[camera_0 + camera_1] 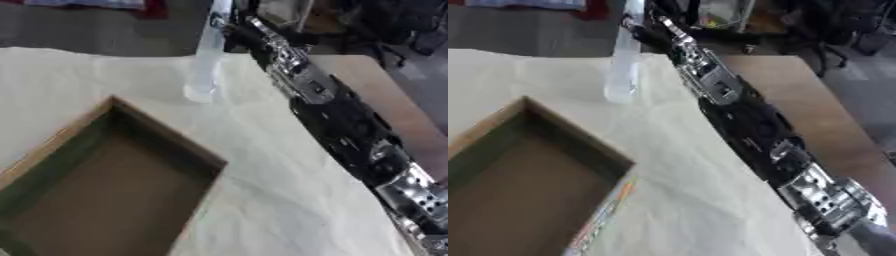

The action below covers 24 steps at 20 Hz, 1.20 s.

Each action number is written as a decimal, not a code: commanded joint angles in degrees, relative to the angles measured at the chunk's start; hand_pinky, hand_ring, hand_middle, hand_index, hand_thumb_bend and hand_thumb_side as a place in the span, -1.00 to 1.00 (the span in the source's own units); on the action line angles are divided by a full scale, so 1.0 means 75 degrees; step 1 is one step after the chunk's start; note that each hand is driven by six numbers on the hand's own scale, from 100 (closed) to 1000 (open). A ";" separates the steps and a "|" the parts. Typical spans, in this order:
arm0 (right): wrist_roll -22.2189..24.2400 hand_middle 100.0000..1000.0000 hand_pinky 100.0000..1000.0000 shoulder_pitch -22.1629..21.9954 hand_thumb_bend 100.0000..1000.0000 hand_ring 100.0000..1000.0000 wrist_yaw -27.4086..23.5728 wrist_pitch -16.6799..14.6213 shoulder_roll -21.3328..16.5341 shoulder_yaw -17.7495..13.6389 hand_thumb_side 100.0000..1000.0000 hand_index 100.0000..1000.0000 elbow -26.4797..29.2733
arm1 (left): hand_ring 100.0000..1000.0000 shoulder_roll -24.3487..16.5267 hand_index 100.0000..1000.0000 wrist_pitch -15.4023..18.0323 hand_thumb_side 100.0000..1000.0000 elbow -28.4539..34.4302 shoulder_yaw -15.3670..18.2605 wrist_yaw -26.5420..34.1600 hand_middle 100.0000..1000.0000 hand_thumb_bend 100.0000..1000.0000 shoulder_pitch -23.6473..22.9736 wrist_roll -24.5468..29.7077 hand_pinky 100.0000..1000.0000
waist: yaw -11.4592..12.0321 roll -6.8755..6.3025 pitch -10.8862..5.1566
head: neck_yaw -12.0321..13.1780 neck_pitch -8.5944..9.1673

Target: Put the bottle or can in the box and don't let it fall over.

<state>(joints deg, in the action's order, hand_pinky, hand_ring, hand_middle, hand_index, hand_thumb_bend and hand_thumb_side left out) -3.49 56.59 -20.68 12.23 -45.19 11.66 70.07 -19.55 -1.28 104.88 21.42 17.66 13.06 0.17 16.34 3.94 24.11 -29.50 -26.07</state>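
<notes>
A tall clear plastic bottle [206, 60] stands nearly upright at the far middle of the cream cloth, its base close to the cloth. My right arm reaches in from the lower right. My right hand [234, 29] is at the bottle's upper part, and its dark fingers are open there. An open cardboard box [166, 136] with a brown floor lies at the lower left, its right corner a short way in front of the bottle. My left hand shows in neither view.
The cream cloth [684, 190] covers most of the table. Bare wooden tabletop [798, 100] shows along the right edge. Beyond the far edge are a dark floor and dark furniture [833, 25].
</notes>
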 commanded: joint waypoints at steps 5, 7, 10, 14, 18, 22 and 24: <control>-0.0037 1.00 1.00 0.0107 -1.00 1.00 -0.0106 0.0036 -0.0331 -0.0116 -0.05 0.92 0.0208 | 1.00 -0.0115 0.46 -0.0024 0.33 0.0107 0.0064 -0.0028 1.00 -0.78 0.0033 0.0029 1.00 | 0.0078 0.0033 -0.0218 | -0.0358 0.0007; -0.0028 1.00 1.00 0.0094 -1.00 1.00 -0.0121 0.0041 -0.0332 -0.0120 -0.05 0.92 0.0225 | 1.00 -0.0113 0.46 -0.0038 0.34 0.0123 0.0065 -0.0022 1.00 -0.78 0.0052 0.0029 1.00 | 0.0105 0.0063 -0.0215 | -0.0448 0.0031; -0.0031 1.00 1.00 0.0075 -1.00 1.00 -0.0143 0.0041 -0.0350 -0.0138 -0.05 0.92 0.0244 | 1.00 -0.0108 0.46 -0.0054 0.34 0.0141 0.0073 -0.0029 1.00 -0.78 0.0056 0.0028 1.00 | 0.0144 0.0108 -0.0194 | -0.0504 0.0052; -0.0047 1.00 1.00 0.0057 -1.00 1.00 -0.0154 0.0031 -0.0384 -0.0157 -0.05 0.92 0.0280 | 1.00 -0.0089 0.46 -0.0067 0.34 0.0153 0.0089 -0.0054 1.00 -0.78 0.0056 0.0024 1.00 | 0.0204 0.0171 -0.0146 | -0.0585 0.0057; -0.0085 1.00 1.00 0.0013 -1.00 1.00 -0.0097 0.0026 -0.0463 -0.0198 -0.05 0.92 0.0319 | 1.00 -0.0071 0.46 -0.0068 0.35 0.0160 0.0116 -0.0085 1.00 -0.78 0.0030 0.0010 1.00 | 0.0242 0.0221 -0.0094 | -0.0648 0.0066; -0.0149 1.00 1.00 -0.0051 -1.00 1.00 -0.0020 0.0014 -0.0557 -0.0259 -0.04 0.92 0.0317 | 1.00 -0.0056 0.46 -0.0060 0.36 0.0161 0.0128 -0.0119 1.00 -0.78 0.0024 0.0011 1.00 | 0.0261 0.0257 -0.0018 | -0.0715 0.0089; -0.0167 1.00 1.00 -0.0080 -1.00 1.00 -0.0007 0.0003 -0.0590 -0.0282 -0.05 0.92 0.0315 | 1.00 -0.0053 0.46 -0.0056 0.36 0.0160 0.0128 -0.0130 1.00 -0.79 0.0033 0.0017 1.00 | 0.0276 0.0268 0.0013 | -0.0732 0.0113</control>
<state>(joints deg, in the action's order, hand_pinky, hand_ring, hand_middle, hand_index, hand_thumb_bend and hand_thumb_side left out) -4.41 55.36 -21.09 12.32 -46.90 10.52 71.55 -19.08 -1.70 104.96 21.78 17.13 13.08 0.27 18.40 6.22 25.36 -34.71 -26.02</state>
